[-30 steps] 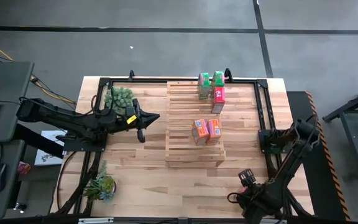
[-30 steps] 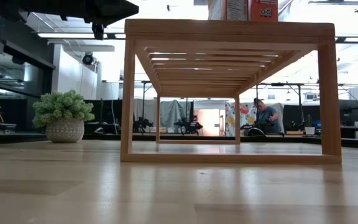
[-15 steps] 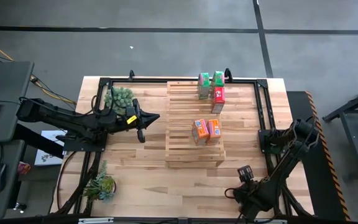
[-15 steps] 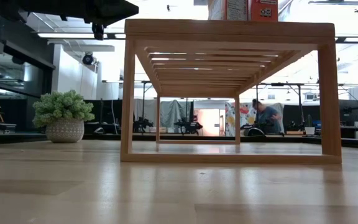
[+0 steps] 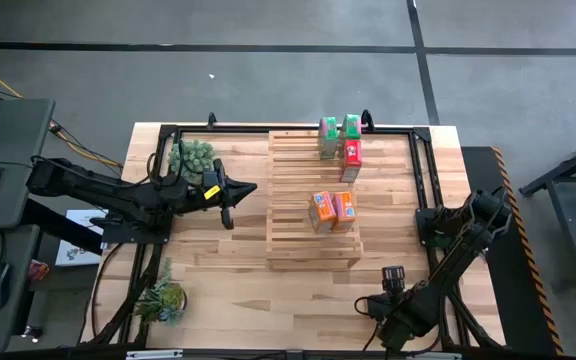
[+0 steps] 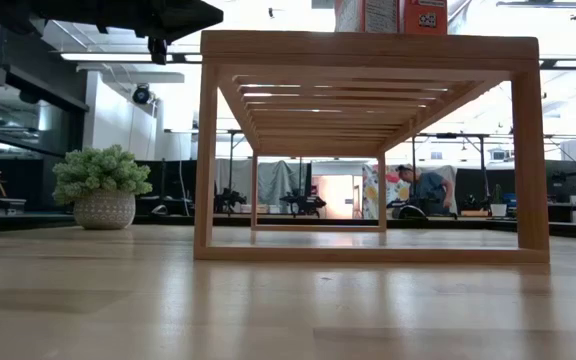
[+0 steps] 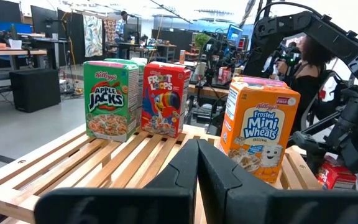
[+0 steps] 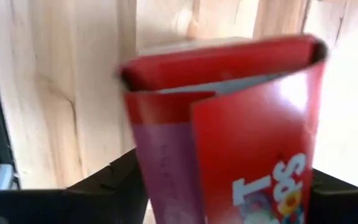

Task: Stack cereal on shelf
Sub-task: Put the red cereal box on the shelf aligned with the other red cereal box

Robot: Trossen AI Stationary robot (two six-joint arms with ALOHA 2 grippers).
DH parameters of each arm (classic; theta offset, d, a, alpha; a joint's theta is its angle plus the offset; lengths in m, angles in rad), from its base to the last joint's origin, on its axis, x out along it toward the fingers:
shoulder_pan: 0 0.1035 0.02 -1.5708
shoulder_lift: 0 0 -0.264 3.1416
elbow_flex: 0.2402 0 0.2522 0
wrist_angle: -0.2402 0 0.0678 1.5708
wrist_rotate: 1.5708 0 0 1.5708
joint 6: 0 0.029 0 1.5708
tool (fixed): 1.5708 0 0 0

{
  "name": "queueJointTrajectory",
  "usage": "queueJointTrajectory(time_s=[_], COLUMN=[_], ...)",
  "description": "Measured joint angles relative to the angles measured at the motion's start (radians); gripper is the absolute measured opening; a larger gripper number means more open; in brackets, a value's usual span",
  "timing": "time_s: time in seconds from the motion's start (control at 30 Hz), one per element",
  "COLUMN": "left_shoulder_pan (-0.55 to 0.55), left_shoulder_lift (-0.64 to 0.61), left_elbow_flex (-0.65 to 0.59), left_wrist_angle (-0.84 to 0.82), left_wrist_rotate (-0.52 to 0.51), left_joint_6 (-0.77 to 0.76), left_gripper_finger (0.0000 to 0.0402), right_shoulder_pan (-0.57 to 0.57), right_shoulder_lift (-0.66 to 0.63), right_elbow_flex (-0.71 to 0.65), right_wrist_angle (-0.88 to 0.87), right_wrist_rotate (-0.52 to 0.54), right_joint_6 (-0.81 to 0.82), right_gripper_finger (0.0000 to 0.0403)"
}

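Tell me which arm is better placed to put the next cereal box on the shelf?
The right. Its gripper already holds a red cereal box between its fingers, low near the table's front edge. The left gripper hovers beside the shelf, fingers together and empty.

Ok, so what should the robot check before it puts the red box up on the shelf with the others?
1. Red cereal box held between the right gripper's fingers: ok.
2. Box straight in the grip: cannot tell.
3. Free room on the shelf: ok, the near slats are bare.
4. Boxes already up there, like Apple Jacks, Froot Loops and Frosted Mini Wheats, upright: ok.
5. Left gripper clear of the shelf: ok, beside it, shut.
6. Right gripper near the shelf: not ok, at the table's near edge.
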Motion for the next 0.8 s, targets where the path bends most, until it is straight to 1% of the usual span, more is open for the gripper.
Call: queueJointTrajectory(time_s=[0.07,0.27,0.33,0.43,0.47,0.53,0.63,0.7,0.77,0.8], left_shoulder_pan=[0.0,0.0,0.0,0.0,0.0,0.0,0.0,0.0,-0.001,-0.001], left_shoulder_lift=[0.0,0.0,0.0,0.0,0.0,0.0,0.0,0.0,0.0,0.0], left_elbow_flex=[0.0,0.0,0.0,0.0,0.0,0.0,0.0,0.0,0.0,0.0], left_wrist_angle=[0.0,0.0,0.0,0.0,0.0,0.0,0.001,0.001,0.001,0.0], left_wrist_rotate=[0.0,0.0,0.0,0.0,0.0,0.0,0.0,0.0,0.0,0.0], left_joint_6=[0.0,0.0,0.0,0.0,0.0,0.0,0.0,0.0,0.0,0.0], left_gripper_finger=[0.0,0.0,0.0,0.0,0.0,0.0,0.0,0.0,0.0,0.0], right_shoulder_pan=[-0.009,-0.03,-0.038,-0.052,-0.059,-0.077,-0.122,-0.167,-0.217,-0.24], right_shoulder_lift=[-0.001,-0.029,-0.051,-0.096,-0.111,-0.138,-0.166,-0.175,-0.179,-0.179], right_elbow_flex=[0.0,0.001,0.001,0.001,0.001,0.001,0.002,0.003,0.005,0.02], right_wrist_angle=[0.015,0.04,0.081,0.184,0.239,0.38,0.672,0.874,1.062,1.118], right_wrist_rotate=[-0.008,-0.03,-0.034,-0.03,-0.018,0.046,0.186,0.22,0.189,0.166], right_joint_6=[0.0,0.002,0.024,0.064,0.08,0.111,0.124,0.06,-0.08,-0.171], right_gripper_finger=[0.0214,0.0139,0.0129,0.013,0.0134,0.0146,0.0164,0.0173,0.0176,0.0177])
